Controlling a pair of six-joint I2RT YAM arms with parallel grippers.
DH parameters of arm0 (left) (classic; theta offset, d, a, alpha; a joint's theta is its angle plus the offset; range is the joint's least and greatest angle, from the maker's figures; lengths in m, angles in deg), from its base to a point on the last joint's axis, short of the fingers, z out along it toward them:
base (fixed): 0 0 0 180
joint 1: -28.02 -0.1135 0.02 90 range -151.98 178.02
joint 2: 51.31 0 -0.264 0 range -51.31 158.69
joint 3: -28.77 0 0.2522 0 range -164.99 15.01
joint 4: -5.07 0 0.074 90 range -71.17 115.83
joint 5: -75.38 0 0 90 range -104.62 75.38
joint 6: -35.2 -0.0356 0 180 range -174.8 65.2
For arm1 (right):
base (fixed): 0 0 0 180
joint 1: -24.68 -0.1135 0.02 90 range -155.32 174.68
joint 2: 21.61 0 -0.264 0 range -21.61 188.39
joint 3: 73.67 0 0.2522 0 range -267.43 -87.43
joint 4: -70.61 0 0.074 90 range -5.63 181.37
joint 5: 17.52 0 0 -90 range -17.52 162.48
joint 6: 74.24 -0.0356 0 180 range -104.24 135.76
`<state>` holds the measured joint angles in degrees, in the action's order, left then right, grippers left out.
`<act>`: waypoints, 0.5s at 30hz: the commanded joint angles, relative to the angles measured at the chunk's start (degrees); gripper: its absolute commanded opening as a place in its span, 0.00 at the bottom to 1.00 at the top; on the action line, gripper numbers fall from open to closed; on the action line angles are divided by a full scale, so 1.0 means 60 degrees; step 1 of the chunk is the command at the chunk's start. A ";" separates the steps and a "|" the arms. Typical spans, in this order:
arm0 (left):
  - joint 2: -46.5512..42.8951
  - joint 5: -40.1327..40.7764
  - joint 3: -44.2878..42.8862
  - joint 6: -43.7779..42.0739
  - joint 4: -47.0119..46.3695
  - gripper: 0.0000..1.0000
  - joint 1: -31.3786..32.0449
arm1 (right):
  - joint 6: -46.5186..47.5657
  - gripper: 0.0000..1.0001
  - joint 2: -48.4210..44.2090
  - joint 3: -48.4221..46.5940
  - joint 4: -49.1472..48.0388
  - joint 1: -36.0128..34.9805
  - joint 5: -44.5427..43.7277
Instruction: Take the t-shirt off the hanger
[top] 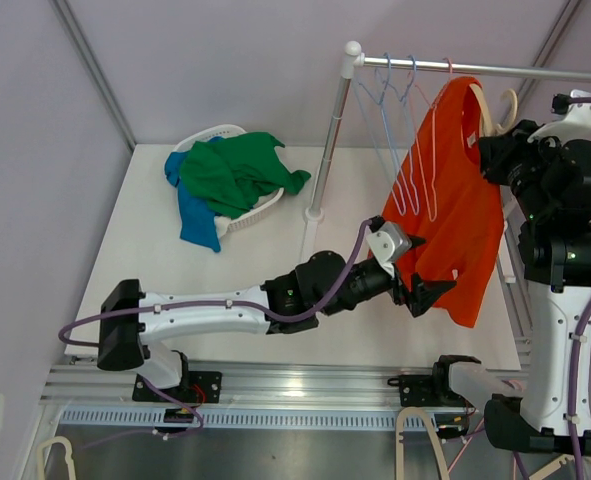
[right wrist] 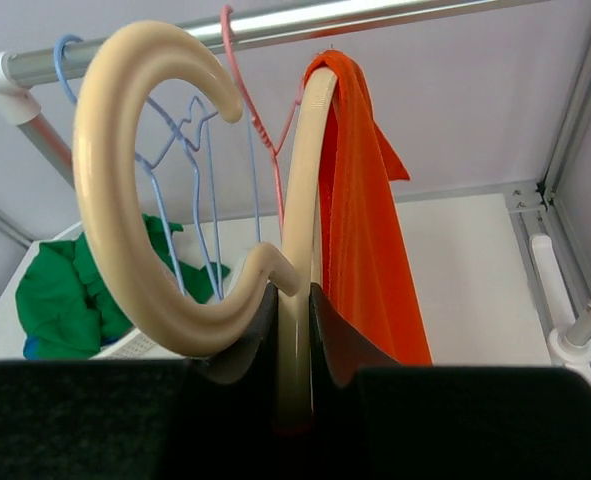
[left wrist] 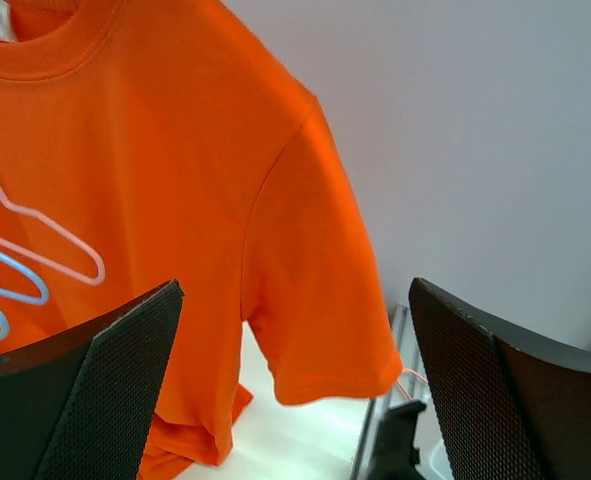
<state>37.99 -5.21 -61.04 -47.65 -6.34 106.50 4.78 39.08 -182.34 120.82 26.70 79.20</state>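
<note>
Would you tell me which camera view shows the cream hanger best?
Right wrist view: the cream hanger sits close up, its stem clamped in the right pincer. Top external shows only its small hook and part of its shoulder at the orange t-shirt's collar; left wrist shows none of it.

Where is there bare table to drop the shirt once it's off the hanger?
Best: the left strip of the table, between the basket and the left arm. Also the near-edge strip beside the open left claw. Crowded: the right side under the rail, where the t-shirt, wire hangers and the right claw clamping the hanger sit.
</note>
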 commanded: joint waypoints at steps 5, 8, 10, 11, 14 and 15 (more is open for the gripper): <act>0.0454 0.0980 -0.0685 -0.1426 -0.0654 1.00 0.0573 | -0.0338 0.00 0.0460 -0.0805 -0.1358 -0.0029 -0.1719; 0.0367 0.1097 -0.0567 -0.1442 -0.0683 1.00 0.0602 | -0.0250 0.00 0.1409 -0.1640 -0.0948 -0.0015 -0.2014; 0.0250 0.1142 -0.0377 -0.1544 -0.0756 0.99 0.0602 | -0.0206 0.00 0.1851 -0.2122 -0.0845 -0.0029 -0.1999; 0.0220 0.1171 -0.0348 -0.1588 -0.0756 1.00 0.0602 | -0.0191 0.00 0.2056 -0.2256 -0.0859 -0.0029 -0.2014; 0.0103 0.1317 -0.0274 -0.1793 -0.0786 1.00 0.0602 | -0.0220 0.00 0.2833 -0.2738 -0.0845 -0.0029 -0.2028; 0.0088 0.1390 -0.0260 -0.1895 -0.0771 1.00 0.0588 | -0.0220 0.00 0.3154 -0.2828 -0.0845 -0.0044 -0.2028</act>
<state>40.57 0.88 -62.75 -55.99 -8.48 110.19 3.36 55.89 -194.80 121.04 26.66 68.67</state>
